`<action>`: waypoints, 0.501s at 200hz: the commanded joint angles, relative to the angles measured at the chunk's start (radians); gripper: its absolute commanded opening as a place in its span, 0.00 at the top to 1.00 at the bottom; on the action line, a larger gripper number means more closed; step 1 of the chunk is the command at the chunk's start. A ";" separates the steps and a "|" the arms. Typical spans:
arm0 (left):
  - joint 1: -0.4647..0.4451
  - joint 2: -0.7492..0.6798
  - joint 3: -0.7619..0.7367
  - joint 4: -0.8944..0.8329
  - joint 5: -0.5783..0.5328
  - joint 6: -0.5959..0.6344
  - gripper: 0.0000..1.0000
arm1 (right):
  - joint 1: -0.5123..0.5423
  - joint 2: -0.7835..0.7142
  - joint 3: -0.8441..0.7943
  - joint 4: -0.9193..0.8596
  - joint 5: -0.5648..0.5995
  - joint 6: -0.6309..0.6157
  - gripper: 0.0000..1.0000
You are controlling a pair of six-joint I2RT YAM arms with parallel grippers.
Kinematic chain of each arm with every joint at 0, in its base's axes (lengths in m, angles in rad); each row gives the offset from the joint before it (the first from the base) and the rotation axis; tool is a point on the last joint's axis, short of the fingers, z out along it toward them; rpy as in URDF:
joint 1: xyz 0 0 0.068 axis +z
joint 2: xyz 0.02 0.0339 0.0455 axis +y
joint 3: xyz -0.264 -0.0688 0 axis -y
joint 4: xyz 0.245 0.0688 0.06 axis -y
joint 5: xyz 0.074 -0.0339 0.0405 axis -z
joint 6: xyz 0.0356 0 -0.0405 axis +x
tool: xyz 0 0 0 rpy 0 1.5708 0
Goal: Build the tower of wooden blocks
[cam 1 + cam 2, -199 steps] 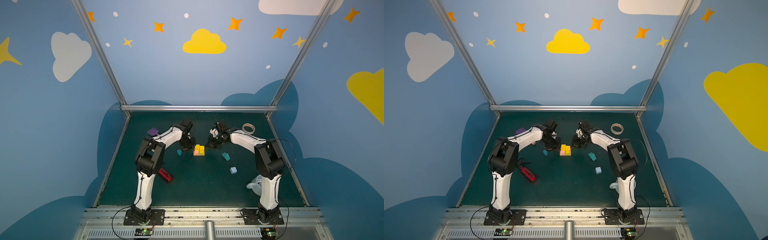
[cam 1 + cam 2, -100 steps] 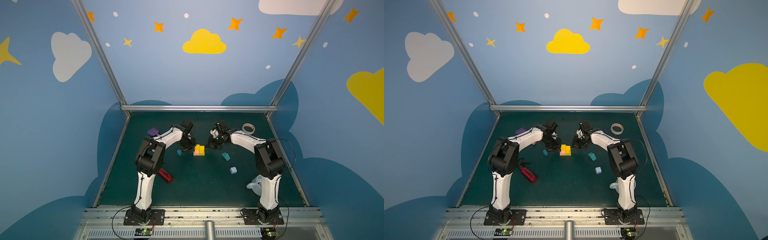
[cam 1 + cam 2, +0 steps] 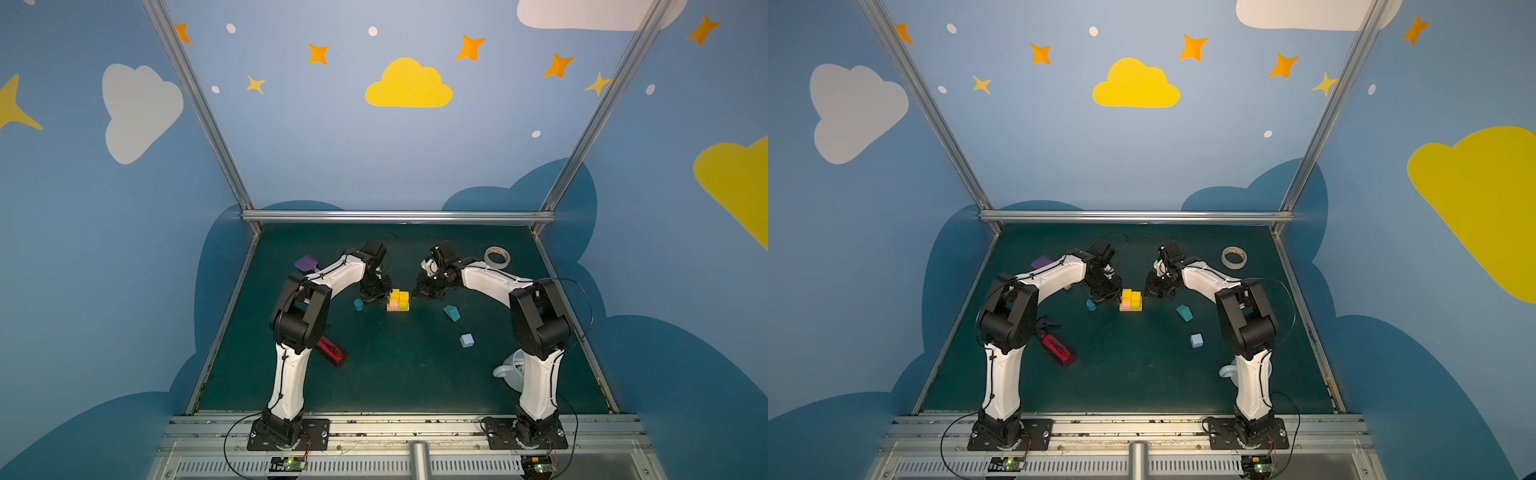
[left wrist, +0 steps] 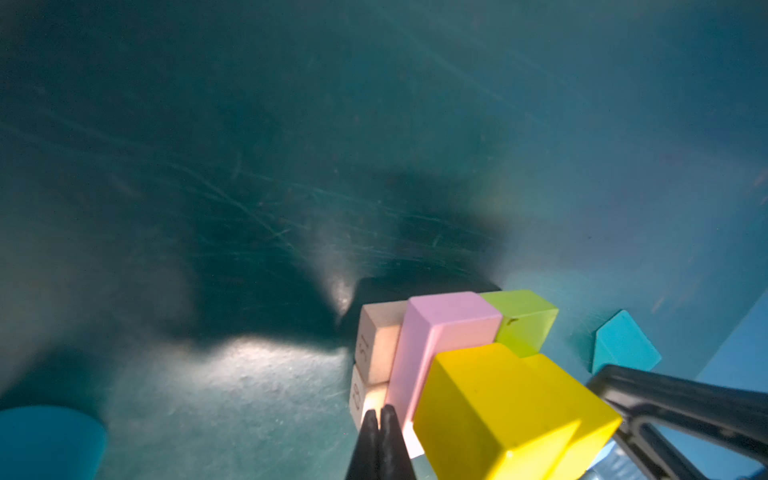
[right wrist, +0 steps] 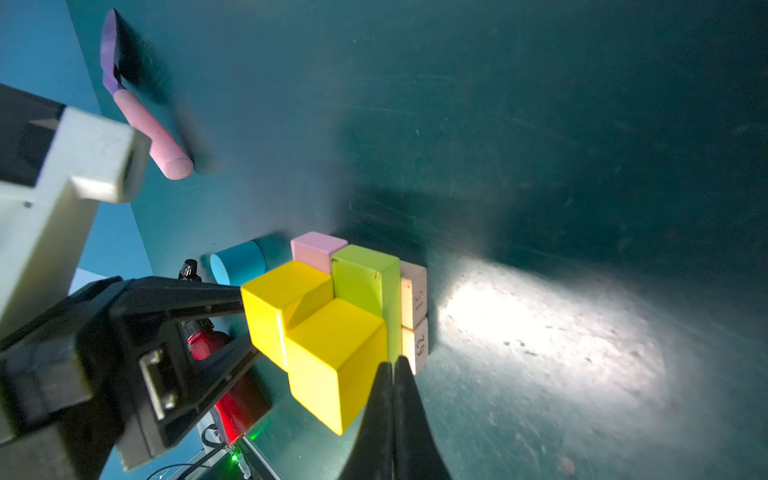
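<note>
The tower (image 3: 398,301) (image 3: 1131,301) stands mid-table: two tan bars (image 4: 376,345), a pink slab (image 4: 444,324) and a lime slab (image 5: 365,278) on them, and two yellow cubes (image 5: 328,345) on top. My left gripper (image 4: 379,411) is shut and empty, its tips against the stack's left side low down. My right gripper (image 5: 392,363) is shut and empty against the right side. A teal cylinder (image 3: 358,304) lies left of the stack. The teal house-shape (image 3: 451,312) and the pale-blue cube (image 3: 467,340) lie to its right, nearer the front.
A red bottle (image 3: 331,350) lies front left by the left arm. A purple spatula (image 3: 306,263) is at the back left, a tape roll (image 3: 497,257) at the back right, and a white mug (image 3: 511,371) beside the right arm's base.
</note>
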 commanded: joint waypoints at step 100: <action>-0.002 -0.112 0.049 -0.086 -0.061 0.032 0.95 | 0.079 -0.152 -0.130 -0.020 0.068 0.016 1.00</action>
